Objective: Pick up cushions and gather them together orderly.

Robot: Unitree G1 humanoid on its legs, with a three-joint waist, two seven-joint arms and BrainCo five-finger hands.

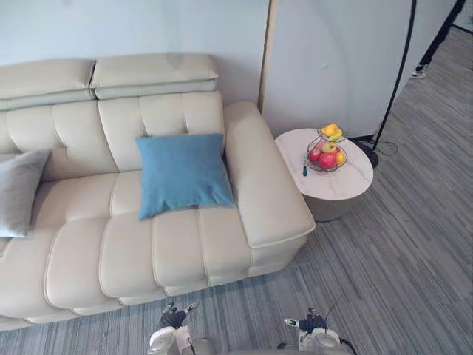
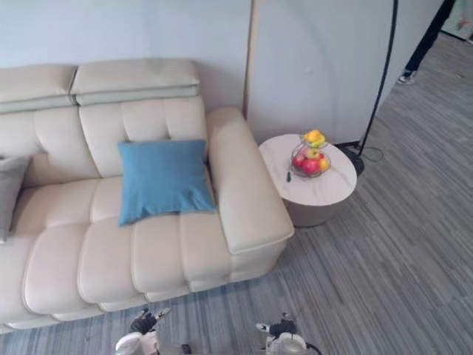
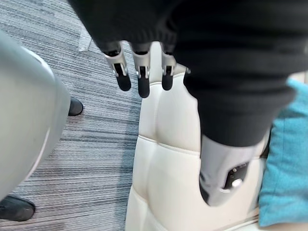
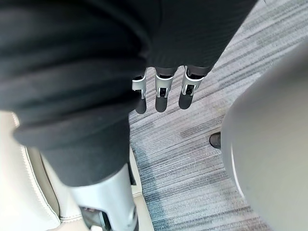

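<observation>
Grey cushion (image 1: 18, 191): on the left seat of the sofa (image 1: 111, 251), leaning on the backrest.
Blue cushion (image 1: 183, 174): upright against the backrest, just beside the right armrest, well apart from the grey cushion.
Left hand (image 3: 142, 79): low before the sofa; fingers straight, side by side, empty.
Right hand (image 4: 161, 96): low over the carpet (image 4: 192, 159); fingers straight, empty.
Tabletop (image 1: 347, 188): round, right of the sofa, bearing a wire fruit basket (image 1: 327, 151).

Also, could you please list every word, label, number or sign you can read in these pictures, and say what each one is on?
None can be read. The blue cushion, the grey cushion, the sofa, the round side table and the fruit basket show no print, label or number.
</observation>
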